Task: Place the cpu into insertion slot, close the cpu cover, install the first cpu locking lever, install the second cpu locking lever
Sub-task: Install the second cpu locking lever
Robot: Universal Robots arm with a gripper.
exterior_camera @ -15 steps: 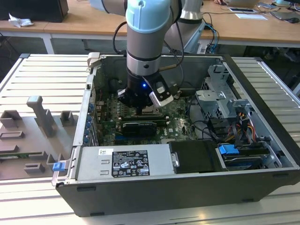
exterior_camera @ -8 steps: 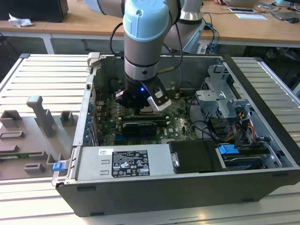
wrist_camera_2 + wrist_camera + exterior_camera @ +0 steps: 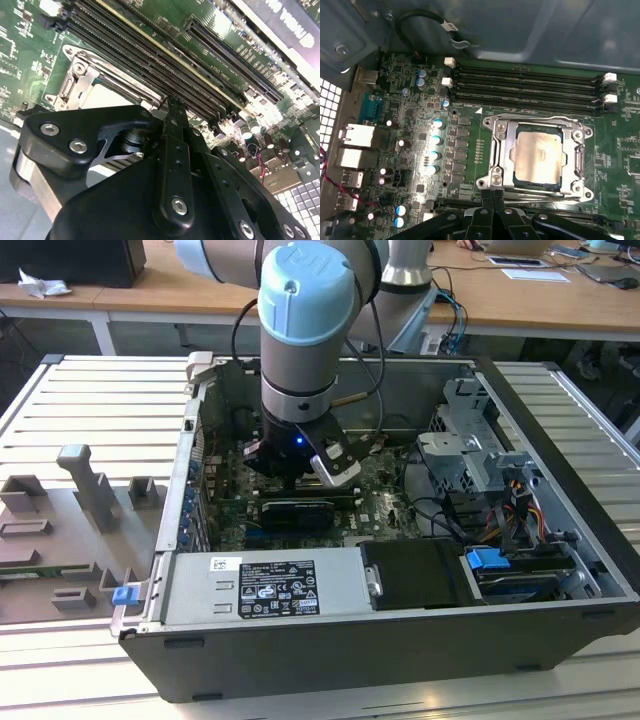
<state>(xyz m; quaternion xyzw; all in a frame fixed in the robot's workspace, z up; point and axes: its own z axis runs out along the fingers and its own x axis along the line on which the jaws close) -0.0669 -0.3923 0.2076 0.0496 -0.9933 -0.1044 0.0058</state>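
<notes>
- The gripper [image 3: 492, 197] hung inside the open case [image 3: 400, 640], low over the motherboard [image 3: 420, 150]; its fingers [image 3: 492, 200] were pressed together, holding nothing.
- The cpu [image 3: 539, 156] sat in the slot [image 3: 520, 181], just beyond the fingertips.
- The cover [image 3: 502, 147] lay flat around the cpu, framing its pale top.
- Memory slots [image 3: 525, 87] ran on the cpu's far side from the gripper.

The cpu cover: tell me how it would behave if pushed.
The cpu cover looks like thin sheet metal, so it is probably light and stiff but bendable. It lies flat around the cpu, so a push likely presses it down rather than sliding it.
</notes>
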